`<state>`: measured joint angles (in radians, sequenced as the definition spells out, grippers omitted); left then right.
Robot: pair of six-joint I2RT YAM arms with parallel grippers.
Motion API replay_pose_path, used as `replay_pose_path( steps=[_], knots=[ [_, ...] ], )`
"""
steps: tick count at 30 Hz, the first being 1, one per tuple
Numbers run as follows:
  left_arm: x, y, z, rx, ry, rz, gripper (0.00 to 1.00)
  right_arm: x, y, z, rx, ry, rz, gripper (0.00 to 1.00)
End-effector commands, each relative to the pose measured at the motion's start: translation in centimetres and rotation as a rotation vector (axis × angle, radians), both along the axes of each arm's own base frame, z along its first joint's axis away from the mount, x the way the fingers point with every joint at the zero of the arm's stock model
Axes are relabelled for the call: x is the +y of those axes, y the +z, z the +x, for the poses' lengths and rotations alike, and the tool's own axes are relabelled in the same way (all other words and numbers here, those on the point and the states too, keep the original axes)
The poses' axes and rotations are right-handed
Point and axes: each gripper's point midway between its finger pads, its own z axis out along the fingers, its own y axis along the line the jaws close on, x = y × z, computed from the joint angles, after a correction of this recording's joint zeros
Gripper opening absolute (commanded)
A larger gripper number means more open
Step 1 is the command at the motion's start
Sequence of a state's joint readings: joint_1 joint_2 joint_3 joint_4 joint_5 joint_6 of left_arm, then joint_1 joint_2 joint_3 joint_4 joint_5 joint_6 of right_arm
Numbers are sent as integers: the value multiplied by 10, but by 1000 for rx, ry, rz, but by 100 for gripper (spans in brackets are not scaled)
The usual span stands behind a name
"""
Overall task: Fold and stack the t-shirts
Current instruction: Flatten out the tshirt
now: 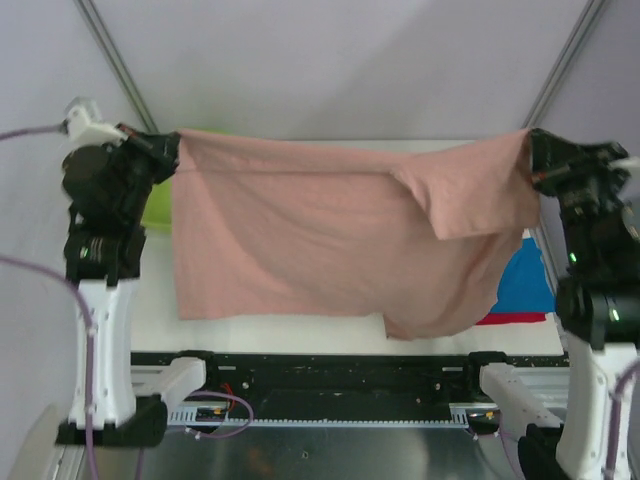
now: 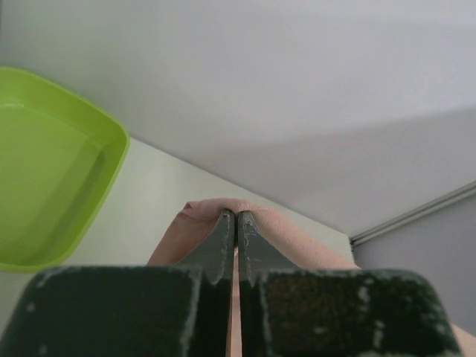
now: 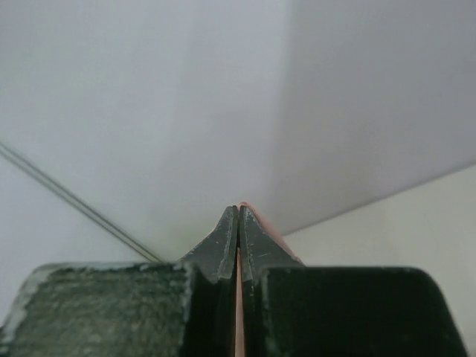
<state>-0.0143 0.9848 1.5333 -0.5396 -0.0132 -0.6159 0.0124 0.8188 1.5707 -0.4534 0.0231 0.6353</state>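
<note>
the dusty pink t-shirt (image 1: 300, 240) hangs spread out above the table (image 1: 150, 300), held up by two corners of its upper edge so that edge runs nearly straight from one side of the table to the other. the cloth drops as a wide sheet towards the table's near edge, and its lower hem sags lowest at the right end. a sleeve (image 1: 470, 195) flops forward over the sheet near the right corner. i see no print on the side facing the top camera.

the left gripper (image 1: 168, 150) has its fingers pressed together on the shirt's left corner. in the left wrist view a fold of pink cloth bulges around the closed tips. the right gripper (image 1: 533, 160) pinches the right corner in the same way, and its wrist view shows only a thin strip of pink beside the closed fingers. both arms stand tall at the table's near corners with their wrists raised.

on the right part of the table, partly hidden behind the hanging cloth, lies a blue folded t-shirt (image 1: 527, 285), with a thin strip of a red t-shirt (image 1: 510, 319) showing along its near edge. i cannot tell whether the red one lies under the blue or just beside it.

on the left part of the table a lime-green plastic tub (image 1: 157, 212) peeks out between the left arm and the pink cloth. the left wrist view shows it sitting open side up.
</note>
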Motion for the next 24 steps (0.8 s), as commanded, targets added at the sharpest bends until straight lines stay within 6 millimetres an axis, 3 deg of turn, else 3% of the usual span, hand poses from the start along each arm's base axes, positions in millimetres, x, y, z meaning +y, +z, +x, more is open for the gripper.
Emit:
replay_pose_path(
  steps=[1,5,7,9,12,15,17,19,21,24],
  knots=[
    [1,-15,69,65,5,-24,0,-5,-30,87,63,-30,1,0],
    [-9,-17,134,83,-47,-47,0,-7,-41,152,65,-17,9,0],
    [-14,-2,165,55,-71,-56,0,-6,-36,180,56,3,9,0],
    [-18,21,189,5,-96,-66,0,-8,-18,197,18,0,2,0],
    [-23,64,206,-103,-123,-90,0,-17,20,204,-49,-31,-9,0],
    [-10,104,204,-205,-123,-127,0,-31,59,189,-118,-66,-6,0],
    [-2,117,198,-237,-116,-138,0,-40,73,173,-145,-86,6,0],
    [5,115,194,-231,-105,-134,0,-43,71,162,-133,-93,8,0],
    [12,95,195,-176,-88,-133,0,-44,52,157,-83,-92,16,0],
    [16,41,201,-41,-85,-132,0,-41,-5,162,46,-67,49,0]
  ],
)
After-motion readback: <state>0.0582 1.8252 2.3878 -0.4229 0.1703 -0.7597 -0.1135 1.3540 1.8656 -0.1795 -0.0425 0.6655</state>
